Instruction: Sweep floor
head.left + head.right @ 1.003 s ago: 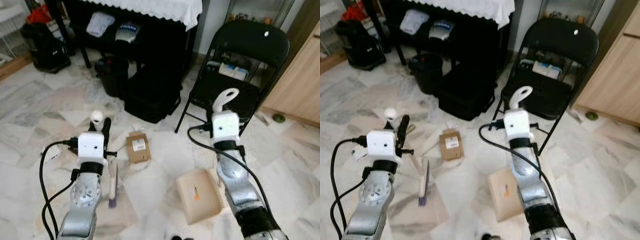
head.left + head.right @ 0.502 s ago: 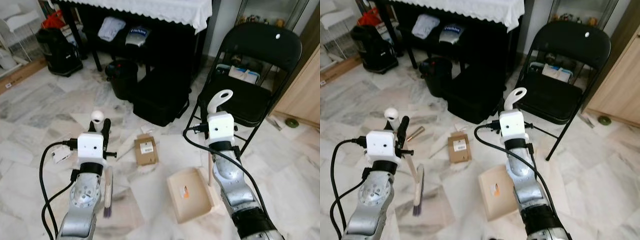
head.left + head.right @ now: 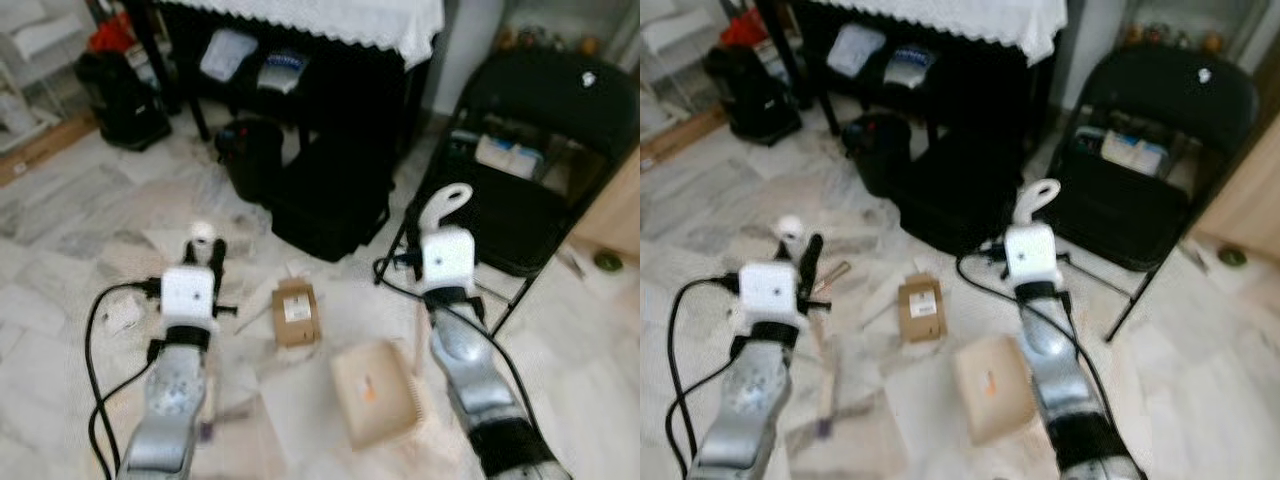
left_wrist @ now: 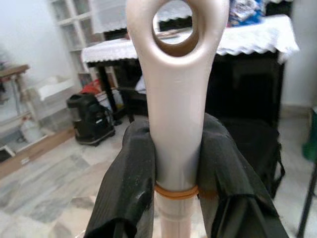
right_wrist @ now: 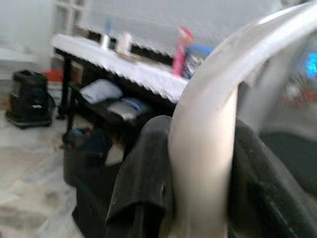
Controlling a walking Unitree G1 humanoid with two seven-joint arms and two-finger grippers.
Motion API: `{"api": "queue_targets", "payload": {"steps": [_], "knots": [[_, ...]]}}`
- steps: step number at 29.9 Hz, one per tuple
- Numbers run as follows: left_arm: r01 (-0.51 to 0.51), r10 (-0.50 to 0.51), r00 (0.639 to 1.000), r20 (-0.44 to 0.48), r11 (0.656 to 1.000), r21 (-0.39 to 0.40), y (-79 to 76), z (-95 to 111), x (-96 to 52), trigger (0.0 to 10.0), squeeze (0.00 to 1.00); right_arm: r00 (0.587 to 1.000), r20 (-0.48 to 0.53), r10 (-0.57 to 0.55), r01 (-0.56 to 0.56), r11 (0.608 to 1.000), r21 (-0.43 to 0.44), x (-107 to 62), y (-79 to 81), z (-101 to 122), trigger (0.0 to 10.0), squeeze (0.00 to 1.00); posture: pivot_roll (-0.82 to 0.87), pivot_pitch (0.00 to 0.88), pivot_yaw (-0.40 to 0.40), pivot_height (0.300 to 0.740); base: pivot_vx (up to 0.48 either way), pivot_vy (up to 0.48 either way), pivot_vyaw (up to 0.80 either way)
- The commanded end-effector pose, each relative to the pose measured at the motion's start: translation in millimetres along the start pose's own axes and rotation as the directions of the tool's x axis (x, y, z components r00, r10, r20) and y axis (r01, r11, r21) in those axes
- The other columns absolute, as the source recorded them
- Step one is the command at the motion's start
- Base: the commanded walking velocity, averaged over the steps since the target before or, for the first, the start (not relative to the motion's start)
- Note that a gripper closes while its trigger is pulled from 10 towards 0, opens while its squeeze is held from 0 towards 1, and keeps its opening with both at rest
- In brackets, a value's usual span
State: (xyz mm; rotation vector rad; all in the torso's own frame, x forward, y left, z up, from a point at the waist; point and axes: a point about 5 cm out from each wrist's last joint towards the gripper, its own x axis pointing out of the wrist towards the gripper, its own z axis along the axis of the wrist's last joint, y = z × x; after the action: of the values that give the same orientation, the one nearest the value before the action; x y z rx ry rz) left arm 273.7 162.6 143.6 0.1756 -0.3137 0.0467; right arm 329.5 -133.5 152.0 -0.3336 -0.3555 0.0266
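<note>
Nearest to me, the left tool (image 4: 176,163) is clenched on the pale, smooth plastic handle of the brush (image 4: 177,99), its two black fingers (image 4: 130,193) pressing the shaft from both sides just below the handle's rounded eyelet. The handle stands upright from the tool, and the brush's lower end reaches down to the floor (image 3: 70,230) beside the left arm, where the picture is too blurred to make out the bristles.

The right tool (image 5: 198,168) is likewise closed around the curved, glossy white handle of the dustpan (image 3: 378,395), a flat beige tray lying on the marble just left of the right arm. The floor is grey-veined marble tile, with bare stretches to the robot's left and in the strip between the two arms.

A little farther on, a small brown cardboard box (image 3: 297,311) with a white label lies flat between the arms, apart from the dustpan.

Beyond it the room closes in: a black bag (image 3: 330,200) and a dark bin (image 3: 250,155) sit at the foot of a dark table (image 3: 940,70) draped in a white scalloped cloth (image 3: 340,15). To the right a black folding chair (image 3: 1150,150) stands with its thin metal legs splayed, boxes visible behind it. Far left, a black vacuum cleaner rests by the wall.
</note>
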Motion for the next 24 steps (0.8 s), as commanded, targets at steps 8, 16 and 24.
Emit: {"api": "queue_targets", "payload": {"steps": [8, 16, 24], "knots": [[-0.018, 0.017, 0.999, 0.031, 0.999, 0.039, 6.5, 4.7, 0.9, 10.0, 0.0, 0.998, 0.057, 0.013, -0.016, 0.999, 0.042, 1.0, 7.8, 11.5, 10.0, 0.0, 0.09, 0.121, 0.026, 0.74, 0.355, 0.0, 0.25], [-0.017, 0.016, 0.999, 0.032, 0.999, 0.036, 6.0, 4.8, 1.3, 10.0, 0.0, 0.997, 0.075, 0.027, -0.03, 0.999, 0.032, 0.6, 8.8, 13.5, 10.0, 0.0, 0.09, 0.122, 0.025, 0.74, 0.35, 0.0, 0.18], [-0.019, 0.018, 0.999, 0.032, 0.999, 0.038, 6.2, 4.5, 1.4, 10.0, 0.0, 0.996, 0.084, 0.027, -0.032, 0.998, 0.06, 0.5, 10.0, 15.2, 10.0, 0.0, 0.09, 0.122, 0.025, 0.74, 0.349, 0.0, 0.0]]}}
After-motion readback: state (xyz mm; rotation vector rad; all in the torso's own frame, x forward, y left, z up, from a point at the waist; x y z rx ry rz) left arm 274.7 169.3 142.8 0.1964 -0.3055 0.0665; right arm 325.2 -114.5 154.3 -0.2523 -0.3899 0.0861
